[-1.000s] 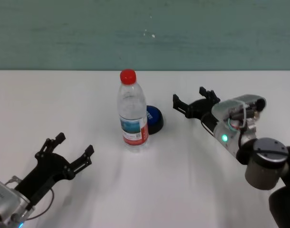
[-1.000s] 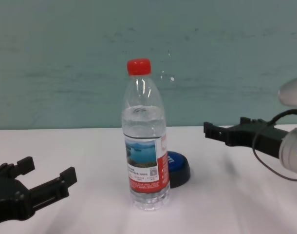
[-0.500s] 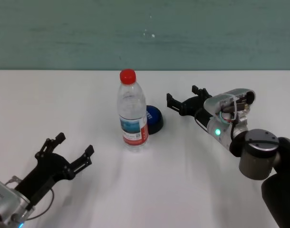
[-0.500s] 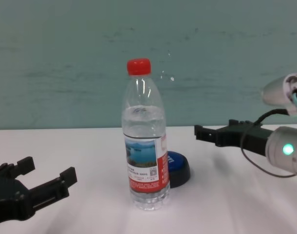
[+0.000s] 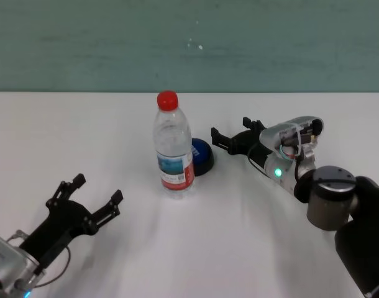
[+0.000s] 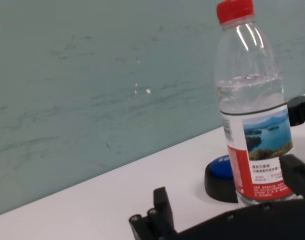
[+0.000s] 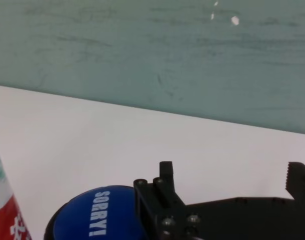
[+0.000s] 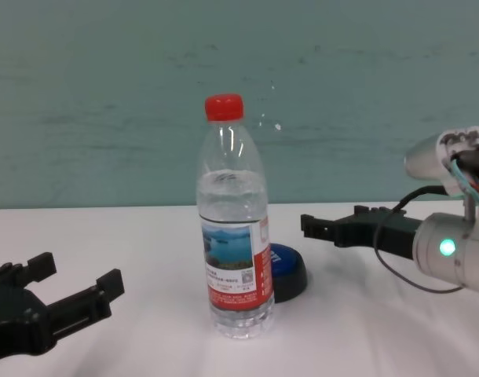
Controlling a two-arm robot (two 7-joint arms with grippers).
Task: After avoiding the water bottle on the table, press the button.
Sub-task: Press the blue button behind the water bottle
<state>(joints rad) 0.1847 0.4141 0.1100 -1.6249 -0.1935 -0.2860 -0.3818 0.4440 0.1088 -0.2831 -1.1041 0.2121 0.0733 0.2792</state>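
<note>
White and plain, the surface (image 5: 84,130) runs back to a teal wall (image 5: 189,43) and carries two things: one button and one bottle. The button (image 5: 202,155), low and round with a blue dome on a black base, sits near the middle of the surface, just behind the bottle and to its right, so that in the chest view the bottle covers its left part. In the right wrist view the dome shows white lettering.

One water bottle (image 5: 173,144) stands upright in front of the button, clear, with a red cap and a red, white and blue label. It looks to be touching or nearly touching the button's base; which one cannot be told.

Two hands are in view. The right hand (image 5: 234,135) hovers just right of the button, above the surface, its fingers spread apart and pointing toward the button, grasping nothing and apart from the bottle. The left hand (image 5: 93,200) rests low over the near left part of the surface, well apart from the bottle, fingers likewise spread and empty.
</note>
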